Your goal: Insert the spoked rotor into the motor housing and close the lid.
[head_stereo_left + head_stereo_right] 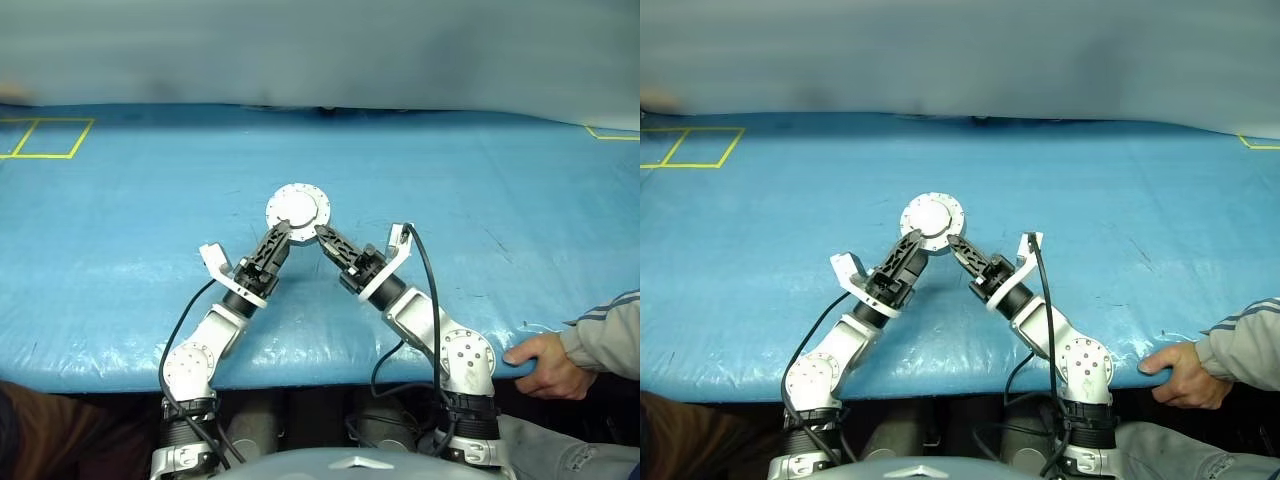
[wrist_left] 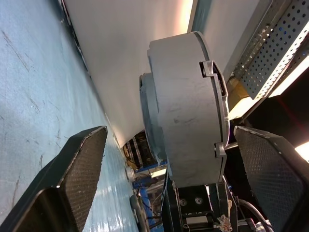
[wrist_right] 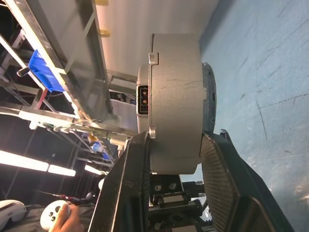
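Note:
A thick grey round motor housing (image 3: 176, 111) is up between my two grippers over the blue table (image 1: 120, 230). The lid (image 1: 297, 208), a silver-white disc with small holes round its rim, lies flat on top of it. My right gripper (image 3: 176, 137) is shut on the housing's side wall, one black finger on each face. On the other side, my left gripper (image 2: 170, 130) is open, its fingers (image 2: 82, 169) straddling the housing (image 2: 186, 106) with gaps on both sides. The spoked rotor is hidden.
A person's hand (image 1: 540, 362) in a grey sleeve grips the table's front edge at the right. Yellow tape squares (image 1: 45, 138) mark the far left of the table and a yellow corner (image 1: 610, 133) the far right.

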